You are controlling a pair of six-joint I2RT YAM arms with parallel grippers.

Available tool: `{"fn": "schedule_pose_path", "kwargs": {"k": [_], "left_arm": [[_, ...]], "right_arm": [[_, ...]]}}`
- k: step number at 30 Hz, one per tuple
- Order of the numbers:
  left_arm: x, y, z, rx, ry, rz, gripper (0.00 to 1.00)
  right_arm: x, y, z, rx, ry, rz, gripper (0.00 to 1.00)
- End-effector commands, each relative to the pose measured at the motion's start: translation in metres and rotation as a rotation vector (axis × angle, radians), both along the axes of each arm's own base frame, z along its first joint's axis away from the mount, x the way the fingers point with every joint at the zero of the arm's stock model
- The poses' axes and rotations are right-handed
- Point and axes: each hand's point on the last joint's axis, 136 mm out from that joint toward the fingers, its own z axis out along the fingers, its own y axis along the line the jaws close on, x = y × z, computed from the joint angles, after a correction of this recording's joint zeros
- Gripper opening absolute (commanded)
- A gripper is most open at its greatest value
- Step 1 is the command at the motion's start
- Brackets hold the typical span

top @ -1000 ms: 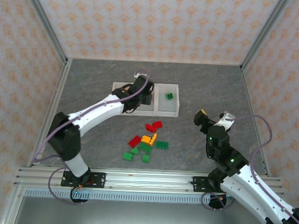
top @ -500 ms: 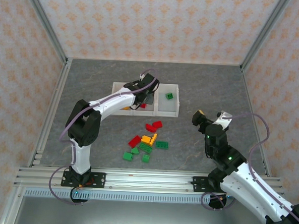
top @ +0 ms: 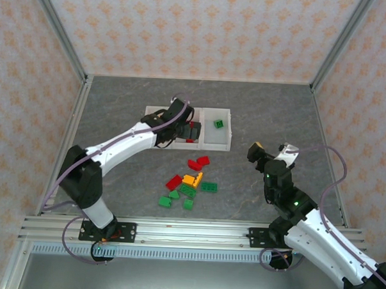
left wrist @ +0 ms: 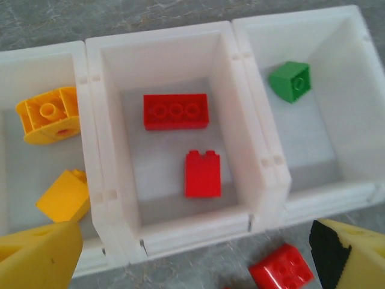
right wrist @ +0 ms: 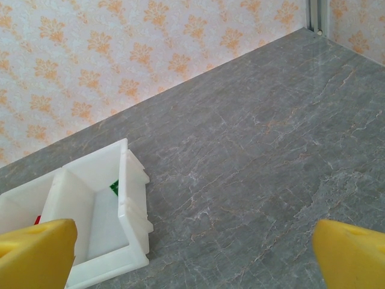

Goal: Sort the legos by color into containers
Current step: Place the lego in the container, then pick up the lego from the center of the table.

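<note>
In the row of three white translucent open-top plastic bins [left wrist: 180, 232], directly beneath the left gripper [left wrist: 192, 250]: two red studded plastic bricks [left wrist: 175, 111] lying apart in the middle compartment, two orange-yellow bricks [left wrist: 51, 114] in the left, one green brick [left wrist: 290, 81] in the right. Spread wide at the yellow fingers [left wrist: 42, 256], pinching nothing. Reaching with the left arm [top: 122, 148] stretched diagonally over the grey stone-patterned table [top: 271, 109]. Just short of the bins, a loose pile of red, orange and green bricks [top: 190, 183]. Right of the pile, well apart from the bins, the right gripper [right wrist: 192, 256], likewise spread and empty, raised on a folded right arm [top: 293, 206].
</note>
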Motion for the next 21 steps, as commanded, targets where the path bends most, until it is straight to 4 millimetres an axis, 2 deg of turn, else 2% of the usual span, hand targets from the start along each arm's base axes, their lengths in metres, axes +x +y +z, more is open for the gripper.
{"fn": "schedule_pose_path", "kwargs": {"k": [1, 5, 9, 17, 21], "left_arm": [[-0.03, -0.012, -0.017, -0.001, 0.053, -0.054, 0.99], [-0.06, -0.021, -0.042, 0.038, 0.119, -0.11, 0.99], [-0.076, -0.031, -0.065, 0.052, 0.178, -0.151, 0.99], [-0.079, -0.058, -0.097, 0.009, 0.258, -0.175, 0.99], [-0.077, -0.06, -0.114, 0.034, 0.294, -0.16, 0.99]], "right_arm": [[0.001, -0.001, -0.003, -0.017, 0.008, -0.004, 1.0], [0.004, 0.002, -0.006, -0.024, 0.019, 0.004, 1.0], [0.004, 0.003, -0.007, -0.028, 0.026, 0.006, 1.0], [0.004, 0.002, -0.009, -0.034, 0.031, 0.002, 1.0], [0.004, 0.002, -0.007, -0.032, 0.027, 0.0, 1.0]]}}
